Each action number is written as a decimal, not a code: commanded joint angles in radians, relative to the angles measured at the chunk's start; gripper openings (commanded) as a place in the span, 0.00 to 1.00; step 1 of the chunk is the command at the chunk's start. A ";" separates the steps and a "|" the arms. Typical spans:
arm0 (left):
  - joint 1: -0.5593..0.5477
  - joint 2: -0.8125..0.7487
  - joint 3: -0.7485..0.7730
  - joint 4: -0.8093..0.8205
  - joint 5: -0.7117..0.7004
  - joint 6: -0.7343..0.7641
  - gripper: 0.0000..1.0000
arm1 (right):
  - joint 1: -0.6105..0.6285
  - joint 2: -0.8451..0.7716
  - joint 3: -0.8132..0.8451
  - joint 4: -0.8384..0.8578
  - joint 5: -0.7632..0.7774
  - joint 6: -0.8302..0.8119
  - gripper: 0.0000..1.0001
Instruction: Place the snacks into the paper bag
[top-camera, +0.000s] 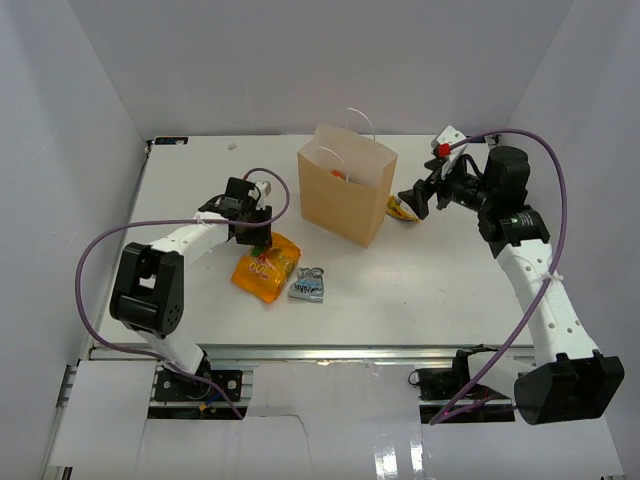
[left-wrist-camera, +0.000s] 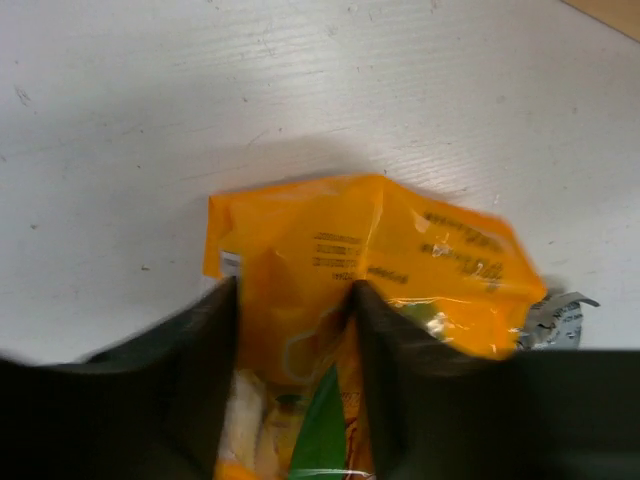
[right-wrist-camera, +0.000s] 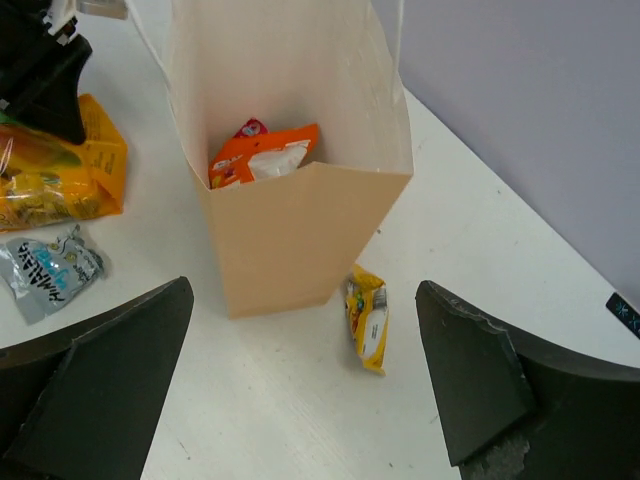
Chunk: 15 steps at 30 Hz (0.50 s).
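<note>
Your paper bag (top-camera: 345, 190) is standing upright around the middle of the table (top-camera: 450, 290). Its mouth is open, and an orange pack (right-wrist-camera: 262, 155) and a red packet (right-wrist-camera: 250, 128) are poking up inside. The yellow bar (right-wrist-camera: 368, 318) is lying on the table just beside the bag's base, on your right arm's side. On the other side, the big orange bag (left-wrist-camera: 400, 265) is flat on the table with the grey-blue pack (top-camera: 308, 285) just beside it. Your left gripper (left-wrist-camera: 293, 290) is down over that orange bag, jaws roughly halfway apart with part of the bag between them. Honestly can't tell if it's actually pinching. Your right gripper (top-camera: 412, 198) is spread wide with nothing in it, hovering near the paper bag, over the yellow bar.
</note>
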 joint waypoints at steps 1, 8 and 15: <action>0.006 0.011 0.011 -0.037 0.094 0.023 0.43 | -0.048 -0.039 -0.020 -0.045 -0.058 0.013 0.98; 0.030 -0.113 0.002 -0.046 0.097 -0.023 0.00 | -0.096 -0.048 -0.046 -0.070 -0.073 0.017 0.99; 0.040 -0.347 0.084 0.037 0.100 -0.113 0.00 | -0.120 -0.051 -0.070 -0.083 -0.081 0.017 0.99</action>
